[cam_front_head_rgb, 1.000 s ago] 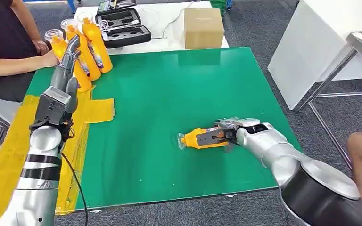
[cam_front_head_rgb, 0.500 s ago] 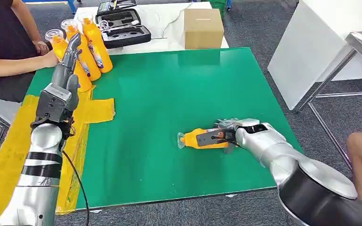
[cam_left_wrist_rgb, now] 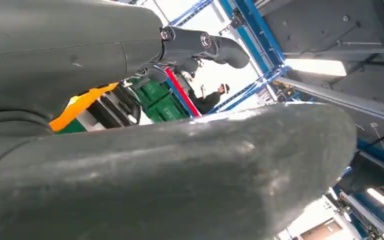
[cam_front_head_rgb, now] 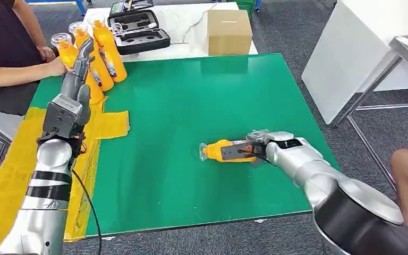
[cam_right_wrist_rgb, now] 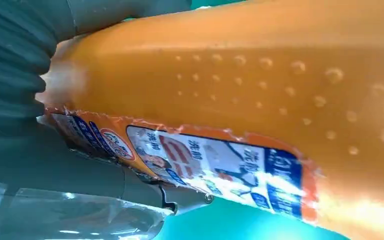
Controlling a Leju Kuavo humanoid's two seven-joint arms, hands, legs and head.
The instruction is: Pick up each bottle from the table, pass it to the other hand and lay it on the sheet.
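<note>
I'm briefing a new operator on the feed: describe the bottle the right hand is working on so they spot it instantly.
Start at the green table top and look to its near right part. There one orange bottle lies on its side, gripped by the right hand. Unlike the upright orange bottles clustered at the far left corner, it lies alone.

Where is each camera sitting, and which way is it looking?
Head view: high on the robot, looking down at the green table; both silver arms show, right hand holding an orange bottle.
Left wrist view: behind the raised left hand, looking up at the ceiling.
Right wrist view: beside the bottle, fingers underneath.
Shared: head and right wrist show that bottle.
</note>
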